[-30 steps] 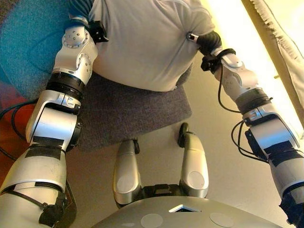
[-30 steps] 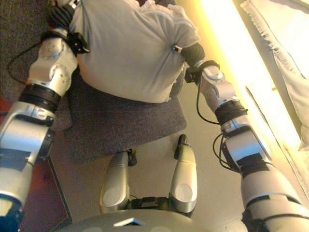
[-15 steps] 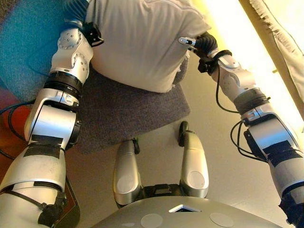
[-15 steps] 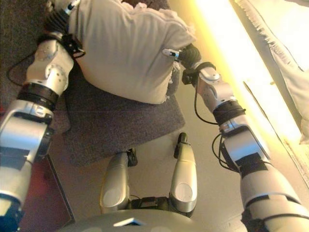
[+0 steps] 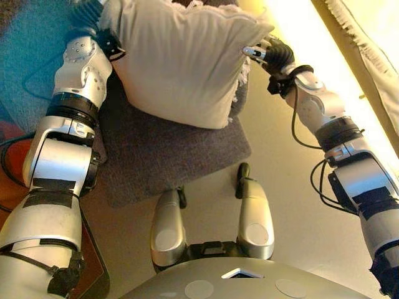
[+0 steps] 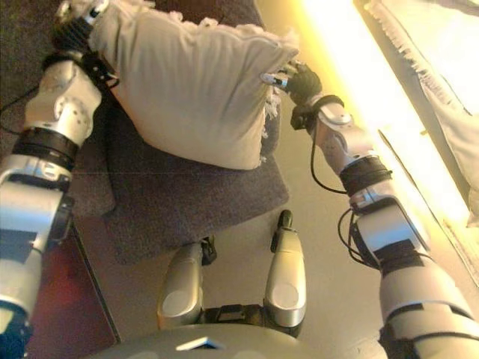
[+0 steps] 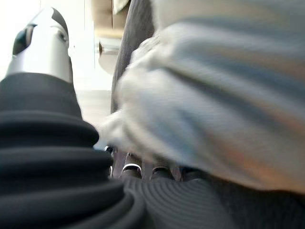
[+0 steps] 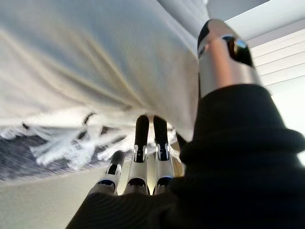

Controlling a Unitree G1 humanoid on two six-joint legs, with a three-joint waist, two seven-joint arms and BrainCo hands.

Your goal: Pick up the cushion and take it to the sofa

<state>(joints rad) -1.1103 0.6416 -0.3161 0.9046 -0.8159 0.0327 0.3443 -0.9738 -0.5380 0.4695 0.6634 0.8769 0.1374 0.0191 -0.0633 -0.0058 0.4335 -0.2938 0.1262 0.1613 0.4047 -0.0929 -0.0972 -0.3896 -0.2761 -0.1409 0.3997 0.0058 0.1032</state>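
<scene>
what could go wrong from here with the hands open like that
The left hand and the right hand are both open at the cushion's sides; the right wrist view shows straight fingers under its fringed edge, not curled round it, so it might slip out. Its lower corner hangs close over the grey seat and could drag. It also hides much of the floor ahead.

We now have both hands spread open at the cushion (image 5: 181, 59) over the grey seat (image 5: 168, 149) — a second ago they were more closed. Left hand (image 6: 75, 26) and right hand (image 5: 271, 53) both sit further out — the cushion tips more upright between them.
</scene>
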